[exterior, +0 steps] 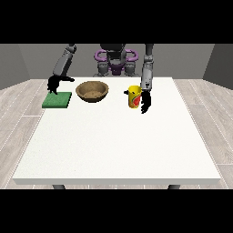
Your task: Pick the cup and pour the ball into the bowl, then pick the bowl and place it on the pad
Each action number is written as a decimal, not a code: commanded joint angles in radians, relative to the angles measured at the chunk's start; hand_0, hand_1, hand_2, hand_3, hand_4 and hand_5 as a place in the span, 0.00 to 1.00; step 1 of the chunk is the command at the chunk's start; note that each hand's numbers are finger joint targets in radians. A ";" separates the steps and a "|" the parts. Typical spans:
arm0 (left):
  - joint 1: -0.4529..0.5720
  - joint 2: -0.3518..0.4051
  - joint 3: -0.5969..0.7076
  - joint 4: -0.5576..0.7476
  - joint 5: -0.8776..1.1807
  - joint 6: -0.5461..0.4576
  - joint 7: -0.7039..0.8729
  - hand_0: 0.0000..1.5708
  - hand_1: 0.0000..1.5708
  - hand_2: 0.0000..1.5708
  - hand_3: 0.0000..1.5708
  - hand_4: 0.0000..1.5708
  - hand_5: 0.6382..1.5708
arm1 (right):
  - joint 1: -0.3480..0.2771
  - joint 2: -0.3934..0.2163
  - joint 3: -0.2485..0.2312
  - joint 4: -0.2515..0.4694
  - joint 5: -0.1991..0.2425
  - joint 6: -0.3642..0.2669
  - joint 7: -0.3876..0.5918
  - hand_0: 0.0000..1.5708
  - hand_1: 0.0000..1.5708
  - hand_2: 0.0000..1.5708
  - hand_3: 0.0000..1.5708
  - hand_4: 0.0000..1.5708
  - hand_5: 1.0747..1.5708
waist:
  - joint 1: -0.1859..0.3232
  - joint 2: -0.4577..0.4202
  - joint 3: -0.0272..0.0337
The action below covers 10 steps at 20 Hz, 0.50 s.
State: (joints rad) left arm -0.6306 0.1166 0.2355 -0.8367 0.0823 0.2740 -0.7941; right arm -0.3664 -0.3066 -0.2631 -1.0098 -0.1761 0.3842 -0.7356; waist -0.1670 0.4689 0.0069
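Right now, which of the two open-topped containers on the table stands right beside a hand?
The yellow cup, upright beside the hand at the view's right. The brown bowl sits apart from both hands, between the cup and the green pad.

A large white worktop [118, 145] filled the middle of the view, its near edge showing as a thin pale band. Two dark legs [58, 186] showed beneath that edge, one towards each end. The floor [20, 113] around it was laid in light, greyish wood-look planks with fine seams, visible at both sides. Behind stood plain grey walls [27, 59], darker at the far right where another wall face [220, 63] angled in. The light was even and soft, and the worktop showed only faint shadows.
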 commanded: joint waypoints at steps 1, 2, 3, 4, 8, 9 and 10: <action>-0.020 -0.015 0.032 0.061 -0.039 0.141 -0.084 0.88 0.88 1.00 1.00 0.73 0.97 | -0.030 -0.052 -0.028 0.004 -0.027 0.043 -0.002 0.00 0.00 0.00 0.00 0.00 0.94 | -0.057 0.084 -0.0072; -0.006 0.012 0.024 0.044 -0.048 0.143 -0.006 0.87 0.87 1.00 1.00 0.74 0.96 | -0.015 -0.072 -0.033 0.028 -0.027 0.061 -0.008 0.00 0.00 0.00 0.00 0.09 0.95 | -0.061 0.040 -0.0064; -0.008 0.006 0.043 0.040 -0.037 0.150 -0.064 0.88 0.88 1.00 1.00 0.75 0.96 | -0.015 -0.065 -0.020 0.005 -0.015 0.058 -0.037 0.00 0.00 0.10 0.00 0.05 0.95 | -0.068 0.101 -0.0069; 0.000 0.011 0.034 0.032 -0.052 0.173 -0.023 0.87 0.87 1.00 1.00 0.76 0.95 | -0.037 -0.076 -0.032 0.011 -0.045 0.067 0.015 0.00 0.00 0.13 0.00 0.07 0.95 | -0.070 0.069 -0.0068; 0.029 0.001 -0.008 -0.023 -0.110 0.255 0.056 0.88 0.88 1.00 1.00 0.78 0.96 | -0.032 -0.066 0.002 0.014 -0.024 0.058 0.032 0.00 0.00 0.14 0.00 0.11 0.96 | -0.104 0.026 -0.0059; 0.041 0.019 -0.026 -0.040 -0.144 0.282 0.102 0.88 0.88 1.00 1.00 0.78 0.96 | -0.046 -0.098 -0.008 0.047 -0.033 0.080 0.056 0.00 0.00 0.13 0.00 0.14 0.96 | -0.103 -0.008 -0.0052; 0.056 0.008 -0.072 -0.041 -0.203 0.324 0.118 0.88 0.88 1.00 1.00 0.78 0.96 | -0.039 -0.034 0.019 0.059 -0.014 0.031 0.060 0.00 0.00 0.18 0.00 0.14 0.97 | -0.087 -0.058 -0.0050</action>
State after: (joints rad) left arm -0.5676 0.1330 0.2286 -0.9241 -0.0170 0.4940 -0.7655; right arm -0.3976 -0.3671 -0.2667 -0.9935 -0.2026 0.4110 -0.6871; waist -0.2413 0.4701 0.0151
